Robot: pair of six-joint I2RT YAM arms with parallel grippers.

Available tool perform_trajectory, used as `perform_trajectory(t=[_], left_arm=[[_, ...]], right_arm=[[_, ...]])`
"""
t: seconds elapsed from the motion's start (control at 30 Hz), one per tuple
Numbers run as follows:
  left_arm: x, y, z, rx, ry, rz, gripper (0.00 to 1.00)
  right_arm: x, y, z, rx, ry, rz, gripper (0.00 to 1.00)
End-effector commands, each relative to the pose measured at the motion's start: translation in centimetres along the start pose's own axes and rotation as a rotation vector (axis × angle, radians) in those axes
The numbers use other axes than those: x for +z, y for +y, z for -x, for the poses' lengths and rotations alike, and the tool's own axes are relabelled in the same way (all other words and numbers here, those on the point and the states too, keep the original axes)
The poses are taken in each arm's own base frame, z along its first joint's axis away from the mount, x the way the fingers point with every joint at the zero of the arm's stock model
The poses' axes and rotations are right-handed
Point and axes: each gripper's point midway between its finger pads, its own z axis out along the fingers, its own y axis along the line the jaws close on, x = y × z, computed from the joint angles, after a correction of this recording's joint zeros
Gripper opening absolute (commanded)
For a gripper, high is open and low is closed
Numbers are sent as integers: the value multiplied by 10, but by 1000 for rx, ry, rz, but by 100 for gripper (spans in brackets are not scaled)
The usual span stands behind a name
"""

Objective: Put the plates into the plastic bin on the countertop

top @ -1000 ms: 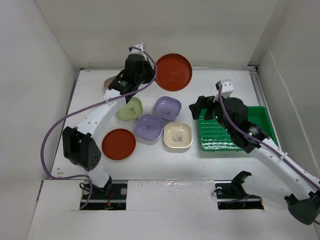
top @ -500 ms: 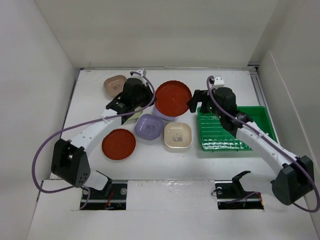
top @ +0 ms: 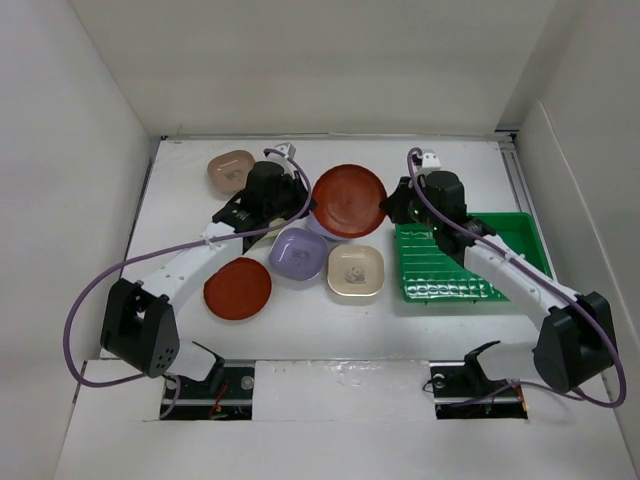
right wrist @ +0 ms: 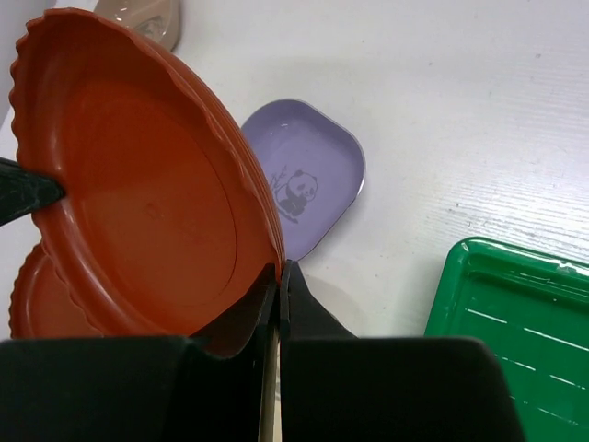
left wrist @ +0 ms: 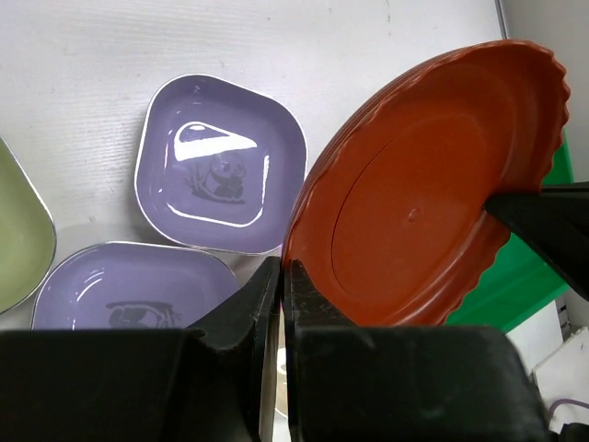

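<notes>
Small panda prints mark the cream plate [top: 355, 270] and the two lavender plates [left wrist: 221, 170]. They lie with a second red plate [top: 237, 288] and a tan-pink plate [top: 231, 170] on the plain white worktop [top: 460, 165], boxed in by white walls, with the green bin [top: 440, 275] at the right. Over the middle the red plate [top: 349, 200] hangs tilted, the left pincer [left wrist: 281, 276] clenched on its left rim and the right pincer [right wrist: 278, 276] clenched on its right rim. A second ago the right pincer stood spread wide by the bin, while the left alone held the plate farther back.
</notes>
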Motion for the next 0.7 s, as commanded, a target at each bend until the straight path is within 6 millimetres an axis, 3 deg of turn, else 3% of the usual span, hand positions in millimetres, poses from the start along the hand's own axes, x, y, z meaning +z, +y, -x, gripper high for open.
perform_trajectory(t=[0.0,0.03,0.1,0.17,0.2,0.23,0.27,0.33,0.37,0.43,0.53,0.67], left_arm=[[-13,-21,18,7,-60,-80,0],[-17,-26,24,0,-76,-91,0],[-20,-19,21,-15,-64,-54,22],[-34,-15,29,-42,-103,-12,81],[-37,-5,32,-58,-131,38,99],[-42,-3,36,-82,-151,59,100],[-47,5,34,-102,-162,98,100],[-64,24,36,-141,-205,203,100],[-71,30,35,-181,-222,234,100],[-91,47,34,-218,-273,317,100],[-112,59,31,-253,-318,360,100],[-119,73,21,-255,-315,421,100]], right_arm=[[-5,7,18,-16,-68,35,0],[-7,0,12,8,-59,20,0],[-15,-9,13,35,-72,-8,0],[-24,-32,-1,85,-40,-83,0],[-34,-36,0,98,-50,-108,0],[-41,-48,-2,117,-55,-163,0],[-48,-65,-20,143,-23,-219,0],[-71,-77,-21,193,-64,-282,0],[-82,-98,-38,220,-48,-363,0],[-104,-111,-39,241,-90,-424,0],[-137,-149,-53,284,-104,-611,0],[-160,-182,-65,314,-100,-747,0]])
